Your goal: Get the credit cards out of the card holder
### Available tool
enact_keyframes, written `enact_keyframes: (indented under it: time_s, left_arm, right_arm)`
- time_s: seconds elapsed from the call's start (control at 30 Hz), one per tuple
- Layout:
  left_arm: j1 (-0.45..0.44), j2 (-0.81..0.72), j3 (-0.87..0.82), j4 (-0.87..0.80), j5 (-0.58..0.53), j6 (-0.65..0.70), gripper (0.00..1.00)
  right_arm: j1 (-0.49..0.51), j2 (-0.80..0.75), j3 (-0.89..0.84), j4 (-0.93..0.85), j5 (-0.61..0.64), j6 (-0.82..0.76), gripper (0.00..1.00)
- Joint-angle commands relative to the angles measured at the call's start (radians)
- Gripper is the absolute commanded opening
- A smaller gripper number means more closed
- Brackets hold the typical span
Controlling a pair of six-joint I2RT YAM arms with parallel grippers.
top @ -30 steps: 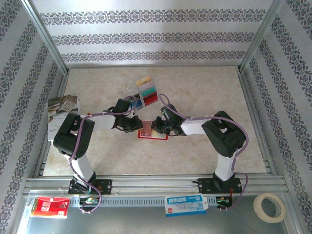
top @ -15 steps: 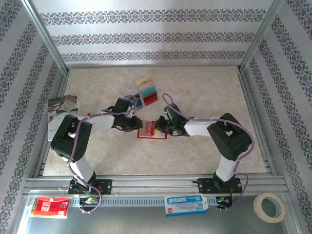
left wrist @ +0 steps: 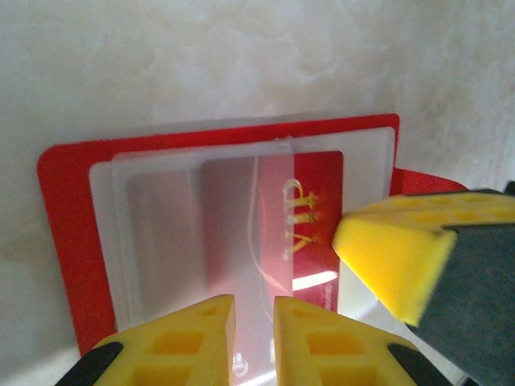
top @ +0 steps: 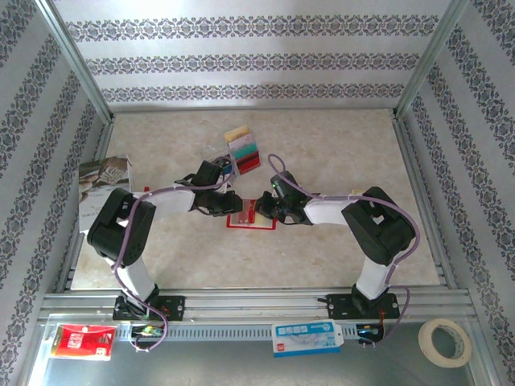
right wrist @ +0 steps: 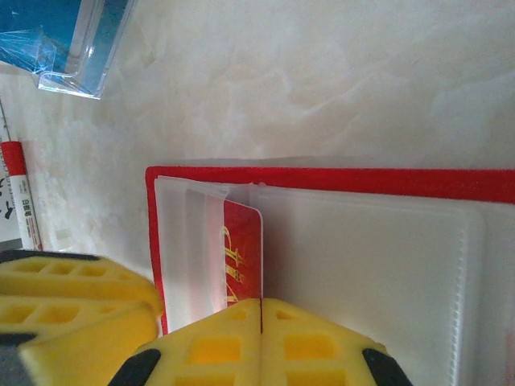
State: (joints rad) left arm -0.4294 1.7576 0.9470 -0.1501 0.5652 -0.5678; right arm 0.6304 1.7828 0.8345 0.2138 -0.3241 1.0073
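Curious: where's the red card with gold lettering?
Left wrist view: the red plastic card sits in the red bifold holder's clear pocket, mid-table, beside the right pincer.

1. Top view: card holder (top: 251, 222) partly hidden under left gripper (top: 236, 207) and right gripper (top: 259, 207); its middle and 6 o'clock strip show.
2. Left wrist: red card (left wrist: 310, 189) bottom edge hidden behind left gripper at 6 o'clock; gold lettering (left wrist: 299, 217) too blurred to read.
3. Same view: can't tell whether left gripper pinches anything.
4. Right wrist: card holder cut off at 3 o'clock, blue card (right wrist: 88, 32) at 11 o'clock.
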Motion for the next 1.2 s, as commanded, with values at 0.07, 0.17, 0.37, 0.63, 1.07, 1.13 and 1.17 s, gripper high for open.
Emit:
enact_keyframes:
  time_s: [0.07,0.17,0.37,0.63,1.07,1.13,1.17]
  left_arm:
    - [-0.006,0.062,0.044,-0.029,-0.044,0.018,0.18]
    - [-0.007,0.080,0.029,-0.014,-0.048,0.008,0.18]
    - [-0.007,0.078,-0.004,0.030,-0.039,-0.017,0.18]
    - [-0.007,0.081,-0.001,0.025,-0.037,-0.017,0.18]
    - [-0.007,0.035,0.007,0.033,-0.041,-0.019,0.30]
    - [-0.009,-0.023,-0.018,0.080,-0.033,-0.009,0.38]
    - [-0.008,-0.053,-0.025,0.089,-0.042,-0.003,0.41]
  right_arm:
    - [-0.012,0.008,-0.024,0.071,-0.058,0.004,0.04]
    - [-0.029,0.018,-0.056,0.206,-0.133,0.051,0.07]
    - [-0.020,0.029,-0.046,0.227,-0.157,0.049,0.14]
    - [-0.013,0.051,-0.038,0.218,-0.153,0.043,0.14]
    - [-0.021,0.013,-0.046,0.171,-0.109,0.013,0.04]
    - [-0.024,-0.035,-0.048,0.110,-0.081,-0.018,0.03]
    - [-0.025,-0.061,-0.048,0.081,-0.063,-0.034,0.02]
